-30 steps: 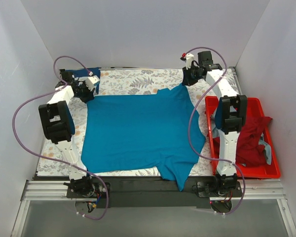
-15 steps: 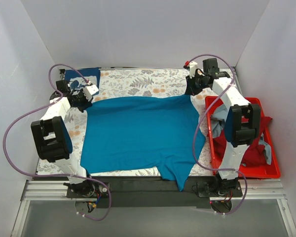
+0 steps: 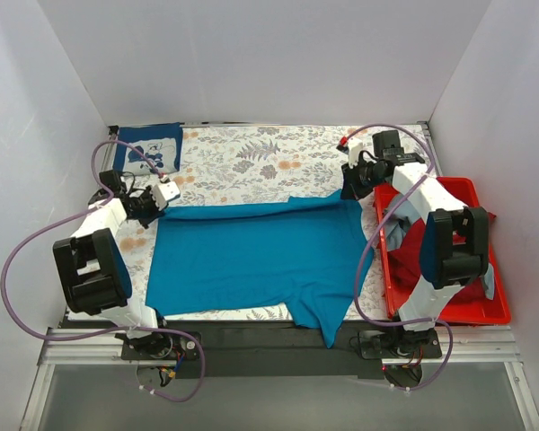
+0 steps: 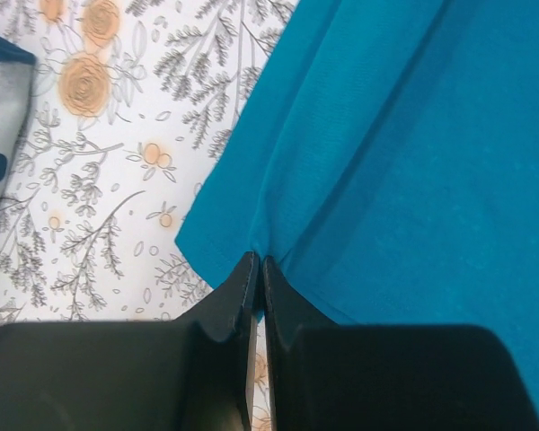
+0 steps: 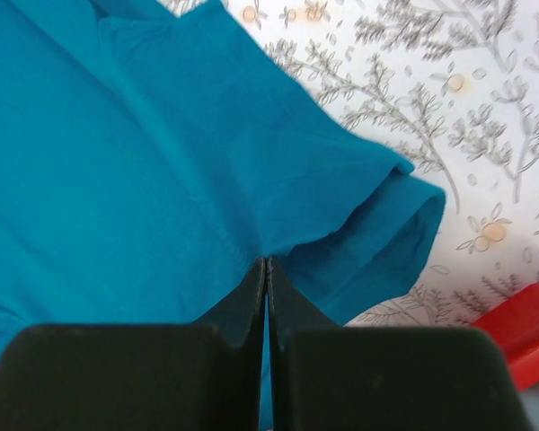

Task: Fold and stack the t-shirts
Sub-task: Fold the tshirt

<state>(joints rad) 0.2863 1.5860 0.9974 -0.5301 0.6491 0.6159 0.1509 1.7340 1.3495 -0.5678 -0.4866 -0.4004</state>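
Observation:
The teal-blue t-shirt (image 3: 251, 256) lies spread on the floral table (image 3: 251, 157). Its far edge is lifted and drawn toward the near side. My left gripper (image 3: 166, 199) is shut on the shirt's far left corner. The left wrist view shows that gripper (image 4: 258, 262) pinching a ridge of teal cloth (image 4: 386, 153). My right gripper (image 3: 352, 187) is shut on the far right corner, by the sleeve. In the right wrist view its tips (image 5: 266, 262) bite the teal fabric (image 5: 117, 153) beside the curled sleeve (image 5: 404, 215). A folded navy t-shirt (image 3: 148, 148) with a white print lies at the far left corner.
A red bin (image 3: 449, 314) stands along the table's right side, its corner in the right wrist view (image 5: 525, 328). It holds a dark red shirt (image 3: 467, 289) and a pale blue-grey one (image 3: 391, 229). White walls close in the back and both sides.
Both grippers have moved toward the near side, carrying the teal shirt's far edge with them. The spread cloth now reaches less far back, and the navy shirt is uncovered.

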